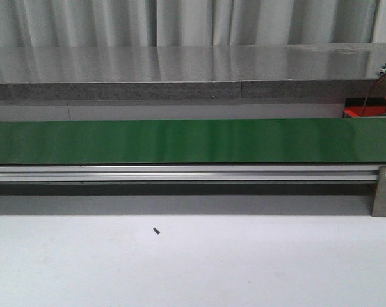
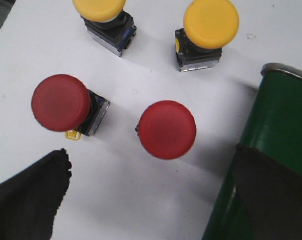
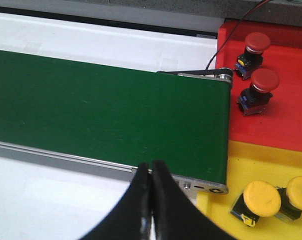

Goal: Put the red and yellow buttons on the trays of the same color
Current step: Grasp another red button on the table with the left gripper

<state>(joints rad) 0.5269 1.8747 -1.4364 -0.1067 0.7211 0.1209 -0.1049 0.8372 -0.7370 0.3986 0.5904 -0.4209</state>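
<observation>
Black left claw (image 2: 151, 200) fingers spread, holding nothing, hovering over white tabletop (image 2: 140, 210); two red buttons (image 2: 167, 130) just ahead, two yellow buttons (image 2: 211, 23) beyond, prob. waiting for pickup. Green belt (image 2: 276, 130) edge crowds one finger. Right claw (image 3: 151, 200) pressed together, empty, over belt; red tray (image 3: 286, 115) & yellow tray (image 3: 231, 225) beyond already hold matching buttons.

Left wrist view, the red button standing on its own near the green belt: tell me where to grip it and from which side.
Grip that red button from straight above, fingers closing on opposite edges of the round domed cap, probably. It stands upright with the cap hiding its body, so the rim is the only reachable part. White table is bare right around it, so the open left gripper has room; the green belt stays clear.
</observation>
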